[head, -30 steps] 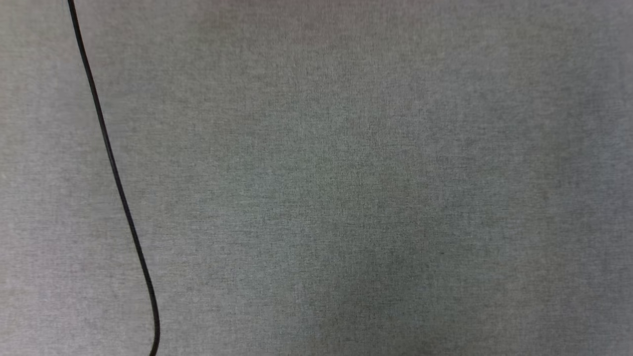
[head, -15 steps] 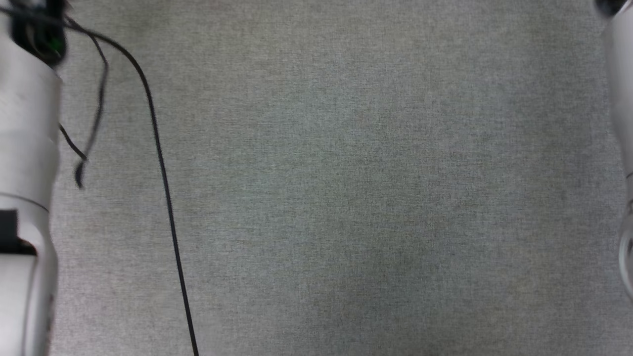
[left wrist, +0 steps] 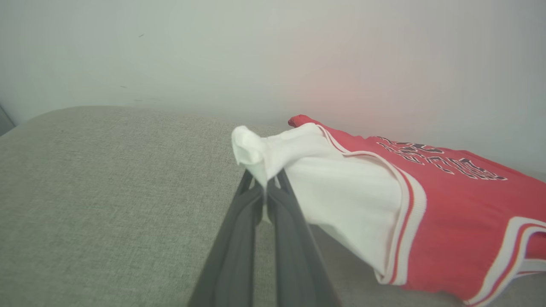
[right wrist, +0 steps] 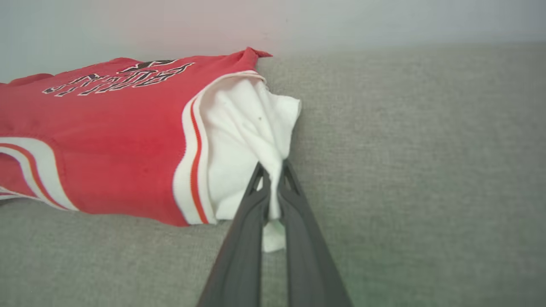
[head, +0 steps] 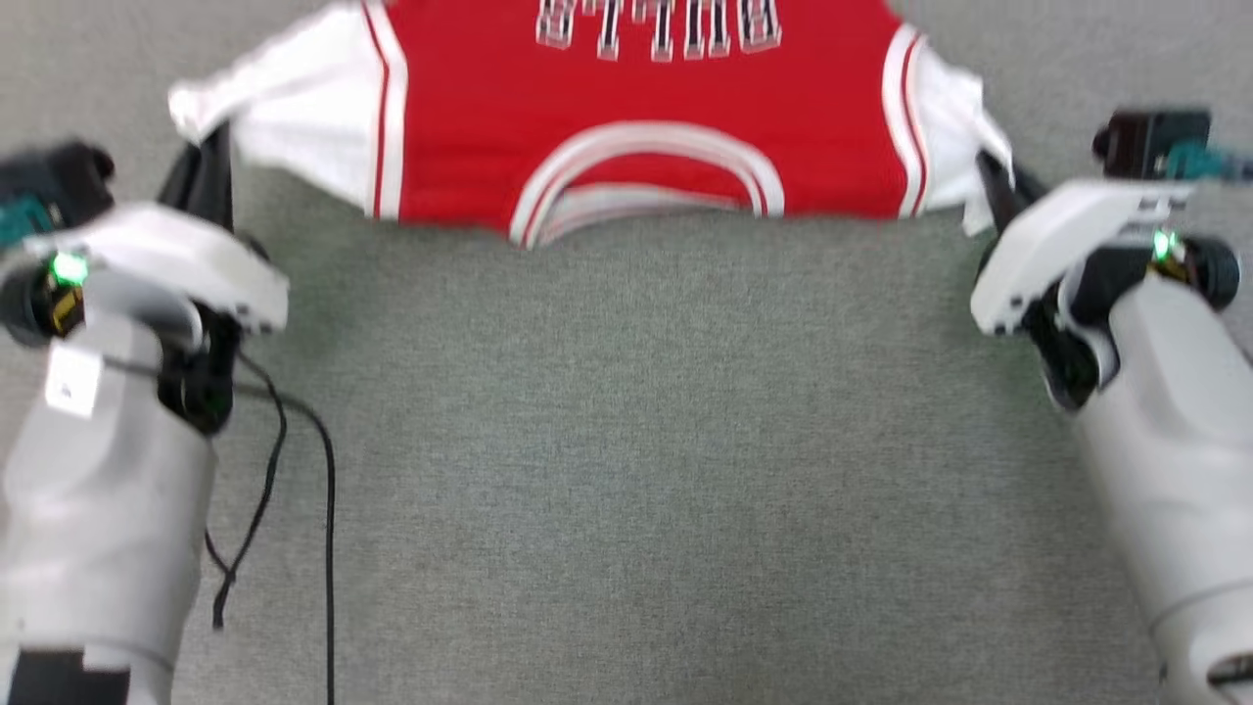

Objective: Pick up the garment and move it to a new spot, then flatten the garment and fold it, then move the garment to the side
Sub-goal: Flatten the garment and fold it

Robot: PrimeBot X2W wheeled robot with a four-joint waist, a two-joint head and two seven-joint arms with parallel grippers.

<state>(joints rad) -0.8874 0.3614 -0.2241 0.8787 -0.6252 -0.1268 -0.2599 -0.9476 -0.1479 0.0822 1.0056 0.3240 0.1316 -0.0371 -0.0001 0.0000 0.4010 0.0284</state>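
**Head view.** Saw garment [head: 646, 127] at 12 o'clock, stretched wide along the top edge above grey surface [head: 646, 470]. Red front up, collar [head: 646, 166] toward 6 o'clock, lettering [head: 656, 24] cut off by the edge. Found left gripper [head: 208, 162] at 10 o'clock, fingers pressed together, pinching white sleeve [head: 284, 117] at its outer tip. Found right gripper [head: 991, 181] at 2 o'clock, pinching other sleeve [head: 954, 108] the same way. Noted pale forearms at 8 and 4 o'clock, each with a green light at the wrist. Noted black cable [head: 328, 509] trailing from 8 down to 7 o'clock. Slightly blurred throughout.

**Left wrist view.** Saw two dark fingers [left wrist: 239, 238] reaching from 6 o'clock to centre, clamped with no gap on a bunched tip of sleeve. Saw that sleeve held clear of the surface, and the red body [left wrist: 448, 213] spreading away toward 3 and 4 o'clock. Noted pale wall [left wrist: 213, 51] across 12 o'clock, with a red corner of the garment near it.

**Right wrist view.** Saw fingers [right wrist: 243, 247] reaching from 6 o'clock to centre, squeezed shut on gathered white cloth, a small flap poking out below the pinch. Saw the red body [right wrist: 106, 140] spreading toward 9 o'clock, lettering at 10 o'clock. Saw bare surface from 1 to 5 o'clock and wall along 12 o'clock.
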